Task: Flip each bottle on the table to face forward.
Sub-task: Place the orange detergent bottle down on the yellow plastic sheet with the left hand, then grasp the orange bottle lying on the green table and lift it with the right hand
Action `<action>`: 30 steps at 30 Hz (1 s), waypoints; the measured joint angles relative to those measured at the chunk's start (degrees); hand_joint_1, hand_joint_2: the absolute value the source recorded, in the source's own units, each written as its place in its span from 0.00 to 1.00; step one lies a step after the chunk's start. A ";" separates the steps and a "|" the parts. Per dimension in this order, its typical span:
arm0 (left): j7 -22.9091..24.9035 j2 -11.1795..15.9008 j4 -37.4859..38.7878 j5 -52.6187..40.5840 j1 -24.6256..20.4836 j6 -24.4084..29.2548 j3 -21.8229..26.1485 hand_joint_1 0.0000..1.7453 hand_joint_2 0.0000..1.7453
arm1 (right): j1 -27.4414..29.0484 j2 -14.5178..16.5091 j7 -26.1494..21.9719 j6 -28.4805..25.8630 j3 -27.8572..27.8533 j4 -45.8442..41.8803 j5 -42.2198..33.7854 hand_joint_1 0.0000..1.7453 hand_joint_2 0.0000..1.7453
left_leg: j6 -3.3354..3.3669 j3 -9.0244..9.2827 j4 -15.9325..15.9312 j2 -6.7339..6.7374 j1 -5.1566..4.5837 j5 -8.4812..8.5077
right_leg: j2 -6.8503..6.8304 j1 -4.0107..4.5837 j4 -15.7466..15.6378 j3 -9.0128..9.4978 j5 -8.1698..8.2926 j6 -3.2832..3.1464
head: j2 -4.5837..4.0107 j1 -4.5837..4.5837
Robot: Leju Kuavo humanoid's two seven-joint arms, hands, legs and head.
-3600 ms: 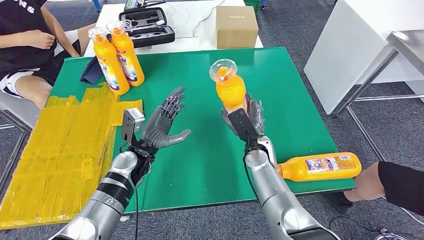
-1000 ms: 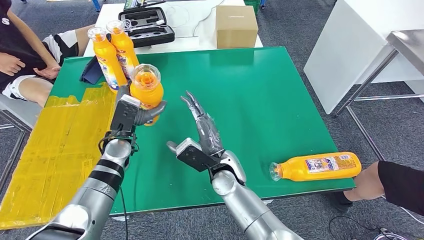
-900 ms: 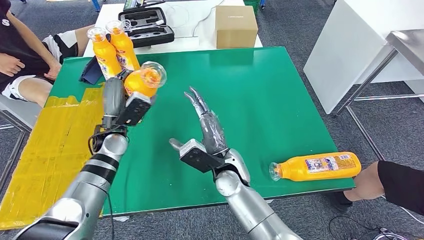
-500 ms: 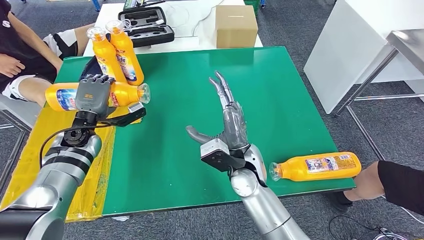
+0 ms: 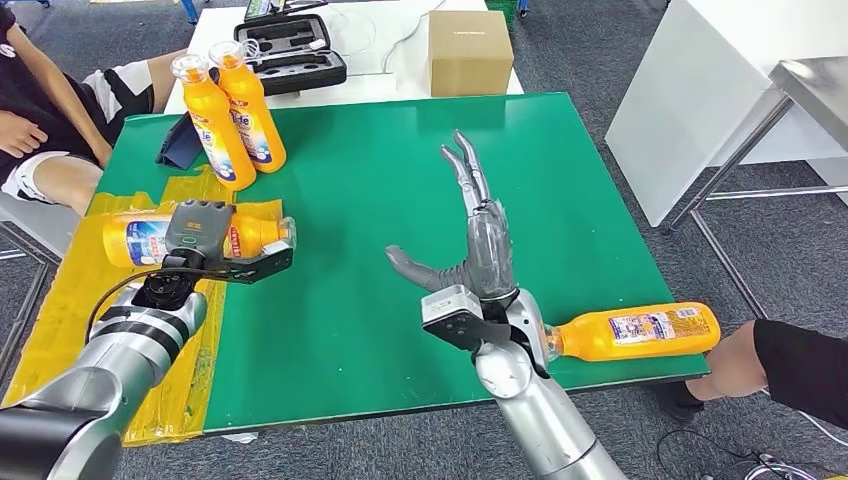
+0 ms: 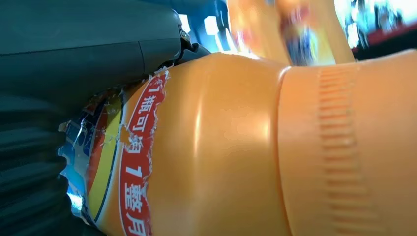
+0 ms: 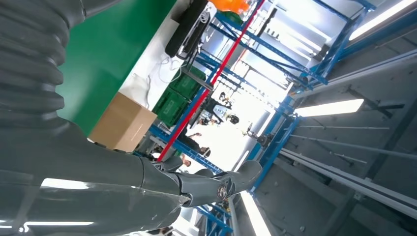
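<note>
Over the yellow sheet (image 5: pixel 60 330) at the table's left, the left hand (image 5: pixel 200 232) gripped an orange bottle (image 5: pixel 135 238) lying sideways, seemingly mid-placement, while the right hand (image 5: pixel 480 245), fingers spread, must next reach the lying bottle (image 5: pixel 640 332).

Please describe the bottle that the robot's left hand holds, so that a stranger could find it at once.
Look at the green table, then at its yellow taped area on the left side. There the left hand grips an orange bottle from above. It is held on its side, whereas the two orange bottles behind it stand upright.
</note>
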 joint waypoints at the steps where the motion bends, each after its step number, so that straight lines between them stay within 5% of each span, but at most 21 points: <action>1: -1.39 -0.22 0.34 2.73 0.04 -1.30 0.85 1.00 1.00 | 0.12 -0.04 0.09 -0.04 -0.06 -0.10 0.15 0.00 1.00 | 0.00 0.00 0.00 0.00 0.00 0.00 | 0.00 0.00 0.00 0.00 0.00 0.00 | 0.00 0.00; 12: -8.04 -2.31 2.28 16.16 1.23 -9.00 11.91 1.00 1.00 | 0.31 -0.07 0.84 0.42 -0.83 -0.31 0.64 0.00 1.00 | 0.00 -0.01 -0.01 -0.03 -0.01 -0.01 | -0.01 0.00 0.00 0.05 -0.01 0.00 | 0.00 0.00; 23: -8.32 -2.83 2.62 16.60 1.22 -9.60 14.87 1.00 1.00 | 0.30 -0.07 0.85 0.66 -0.84 -0.31 0.55 0.00 1.00 | -0.04 0.10 -0.02 -0.04 0.00 -0.01 | 0.00 0.00 0.04 0.11 -0.01 -0.01 | 0.00 0.01; 24: -8.32 -2.87 2.66 16.61 1.24 -9.61 14.98 0.82 1.00 | 0.30 -0.07 0.85 0.66 -0.84 -0.31 0.55 0.00 1.00 | -0.04 0.10 -0.02 -0.04 0.00 -0.01 | 0.00 0.00 0.04 0.11 0.00 -0.01 | 0.00 0.01; 27: -8.32 -3.06 2.75 16.64 1.31 -9.55 15.30 0.07 1.00 | 0.30 -0.07 0.85 0.70 -0.85 -0.29 0.51 0.00 1.00 | -0.04 0.10 -0.02 -0.04 0.00 -0.01 | 0.00 0.00 0.04 0.12 -0.01 -0.01 | 0.00 0.01; 30: -8.18 -3.23 2.80 16.61 1.42 -9.04 15.58 0.00 1.00 | 0.30 -0.06 0.87 0.78 -0.86 -0.25 0.40 0.00 1.00 | -0.04 0.09 -0.02 -0.04 -0.01 -0.01 | 0.00 0.00 0.04 0.11 -0.01 -0.01 | 0.00 0.01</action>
